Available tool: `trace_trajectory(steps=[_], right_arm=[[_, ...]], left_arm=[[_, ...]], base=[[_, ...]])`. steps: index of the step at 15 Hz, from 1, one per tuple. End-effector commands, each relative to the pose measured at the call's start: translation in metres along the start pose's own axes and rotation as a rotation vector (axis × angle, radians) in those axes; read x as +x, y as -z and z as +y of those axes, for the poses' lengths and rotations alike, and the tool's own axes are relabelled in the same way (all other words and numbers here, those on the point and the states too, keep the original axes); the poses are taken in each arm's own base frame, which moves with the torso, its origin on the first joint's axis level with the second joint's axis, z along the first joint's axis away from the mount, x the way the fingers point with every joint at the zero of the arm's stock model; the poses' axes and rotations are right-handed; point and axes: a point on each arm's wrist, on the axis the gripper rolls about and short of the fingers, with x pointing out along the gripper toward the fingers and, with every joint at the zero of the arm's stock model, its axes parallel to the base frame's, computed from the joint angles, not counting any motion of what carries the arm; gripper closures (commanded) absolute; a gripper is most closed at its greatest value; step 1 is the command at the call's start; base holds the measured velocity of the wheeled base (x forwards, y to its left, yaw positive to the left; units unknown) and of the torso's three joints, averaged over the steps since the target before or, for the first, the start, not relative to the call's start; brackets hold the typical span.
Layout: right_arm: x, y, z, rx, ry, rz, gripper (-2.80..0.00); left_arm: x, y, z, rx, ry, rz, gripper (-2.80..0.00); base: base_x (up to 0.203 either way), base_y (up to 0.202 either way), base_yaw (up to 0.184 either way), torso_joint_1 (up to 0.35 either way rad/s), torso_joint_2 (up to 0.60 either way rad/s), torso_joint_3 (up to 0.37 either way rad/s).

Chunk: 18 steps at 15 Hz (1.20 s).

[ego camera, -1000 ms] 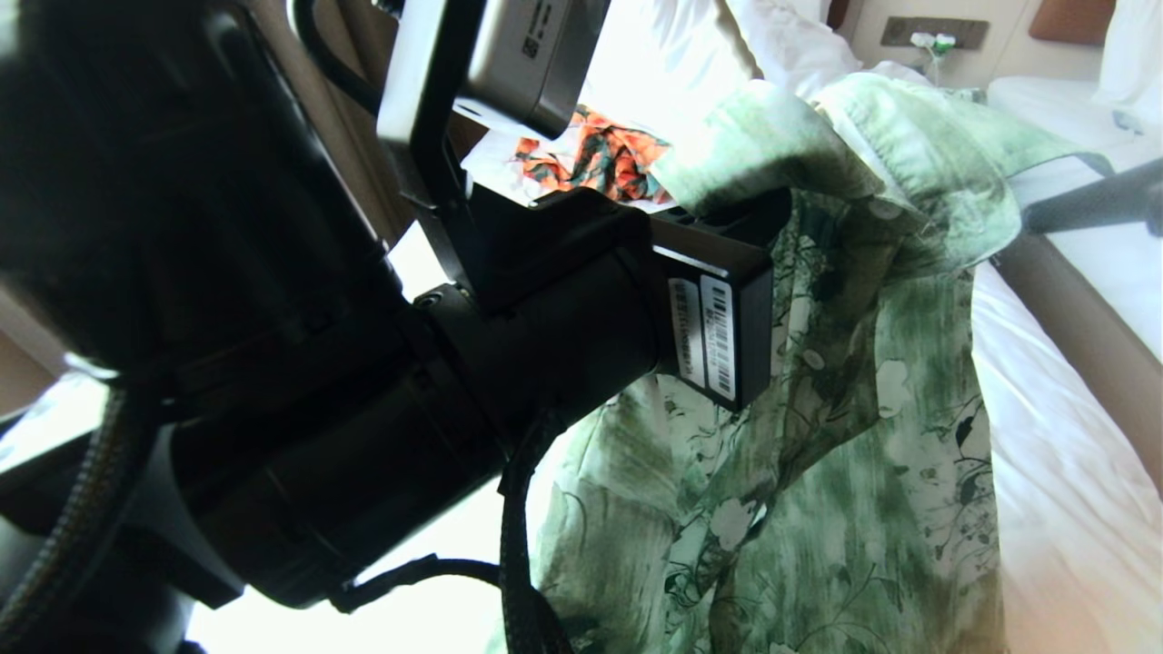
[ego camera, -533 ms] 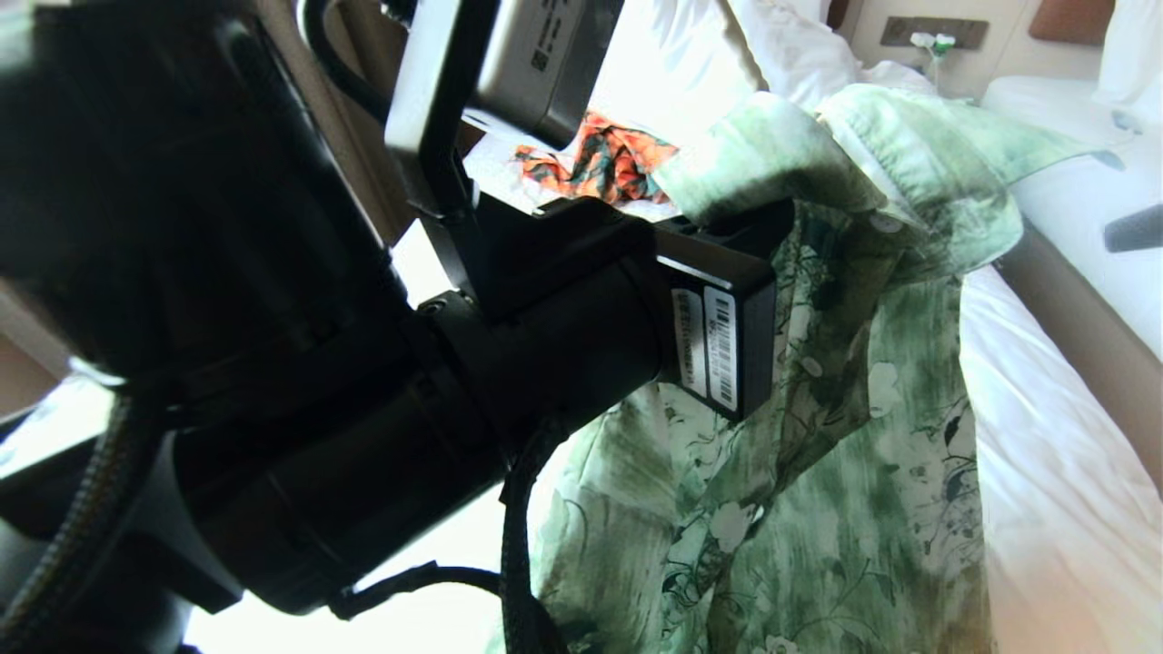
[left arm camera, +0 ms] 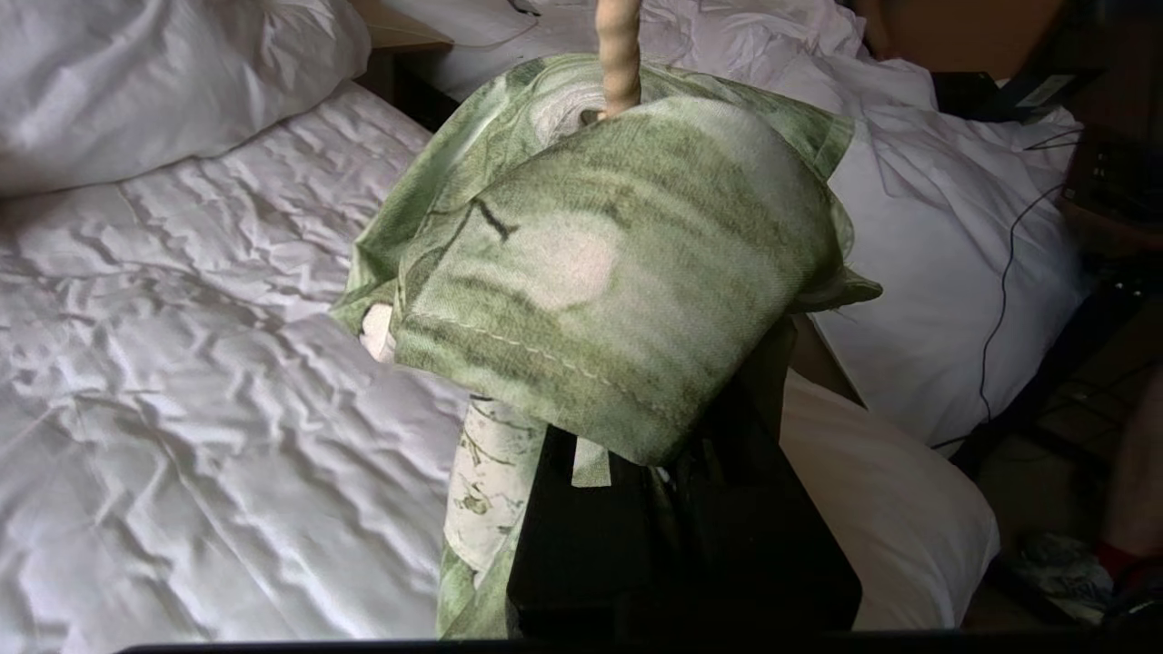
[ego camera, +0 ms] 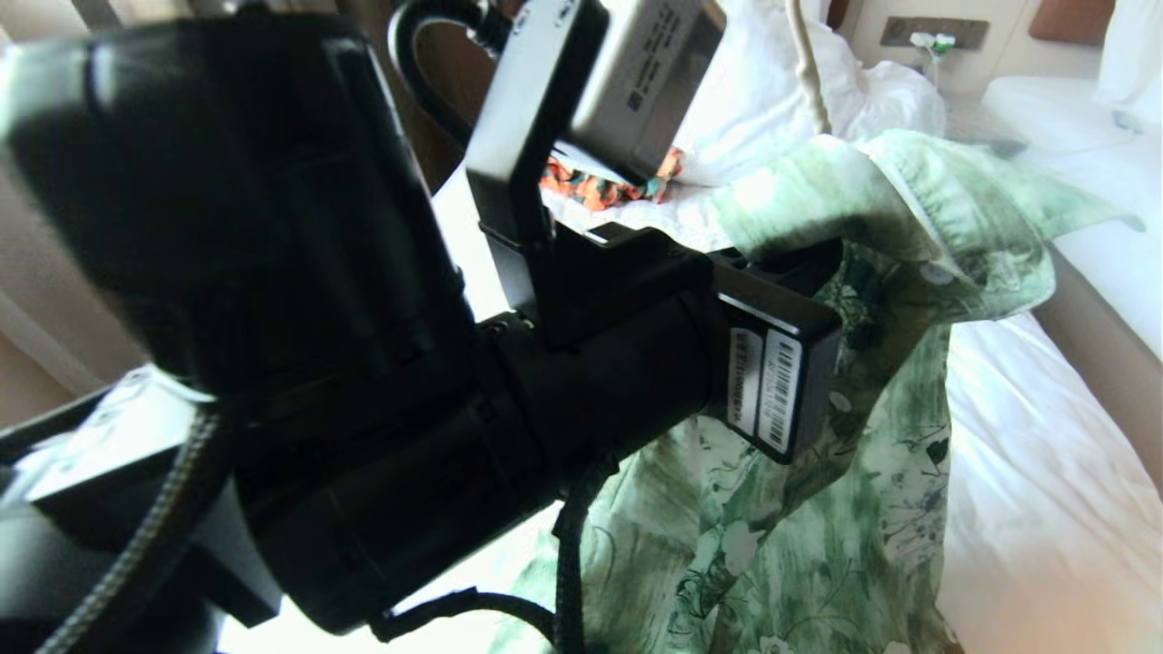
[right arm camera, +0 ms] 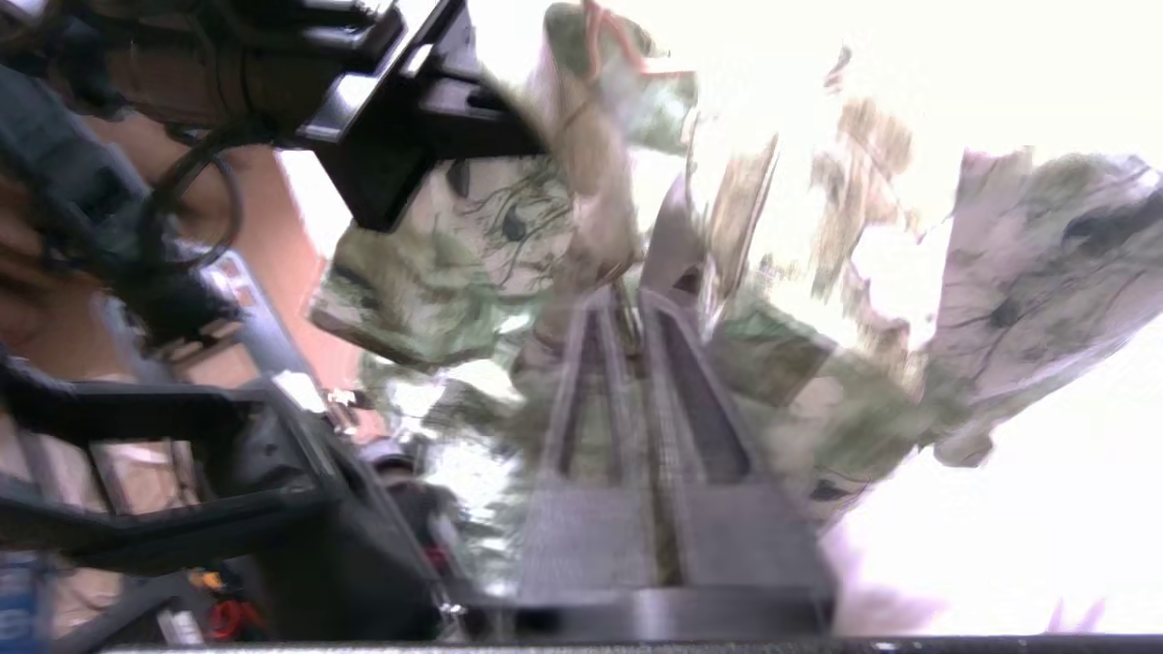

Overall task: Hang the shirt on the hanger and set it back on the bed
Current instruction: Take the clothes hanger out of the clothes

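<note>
The green and white leaf-print shirt [ego camera: 863,509] hangs by its collar [left arm camera: 618,272] above the bed [ego camera: 1027,472]. My left gripper [ego camera: 800,259] is shut on the shirt under the collar, and the cloth drapes over its fingertips. In the left wrist view a pinch of fabric shows between the jaws of the left gripper [left arm camera: 654,454]. The cream hanger's stem [left arm camera: 618,54] rises out of the collar; the hook [ego camera: 809,64] shows above it and the rest is hidden inside the shirt. My right gripper [right arm camera: 631,313] is shut, its tips among the shirt's folds [right arm camera: 800,363]. I cannot tell whether it pinches cloth.
An orange-and-green garment [ego camera: 604,186] lies on the bed behind my left arm [ego camera: 363,363]. White pillows [left arm camera: 136,82] lie at the head. A second bed [ego camera: 1090,118] stands to the right across a narrow gap.
My left arm has moved slightly right with the collar, and the hanger's hook now shows above it. The dark right arm at the right edge has left the head view.
</note>
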Motion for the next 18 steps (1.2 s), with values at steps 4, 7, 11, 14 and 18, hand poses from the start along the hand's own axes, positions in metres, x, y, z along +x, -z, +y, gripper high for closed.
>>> trace_trajectory(steps=[4, 7, 11, 14, 18], right_arm=[[0.023, -0.005, -0.006, -0.052, 0.033, 0.006, 0.00], [0.036, -0.005, -0.007, -0.142, 0.038, 0.041, 0.00], [0.057, -0.007, -0.003, -0.177, -0.018, 0.053, -2.80], [0.089, -0.016, -0.006, -0.189, -0.009, -0.021, -2.80], [0.119, -0.016, -0.007, -0.189, -0.021, -0.023, -2.80]], left_arm=[[0.014, 0.016, -0.005, 0.005, 0.015, 0.039, 0.00], [0.018, 0.018, -0.006, 0.006, 0.017, 0.043, 0.00], [0.020, 0.017, -0.007, 0.002, 0.018, 0.038, 0.00], [0.018, 0.016, -0.007, 0.000, 0.022, 0.049, 0.00], [0.017, 0.014, -0.006, -0.001, 0.020, 0.044, 0.00]], base=[[0.000, 0.000, 0.000, 0.000, 0.00, 0.000], [0.000, 0.000, 0.000, 0.000, 0.00, 0.000], [0.000, 0.000, 0.000, 0.000, 0.00, 0.000], [0.000, 0.000, 0.000, 0.000, 0.00, 0.000], [0.000, 0.000, 0.000, 0.000, 0.00, 0.000]])
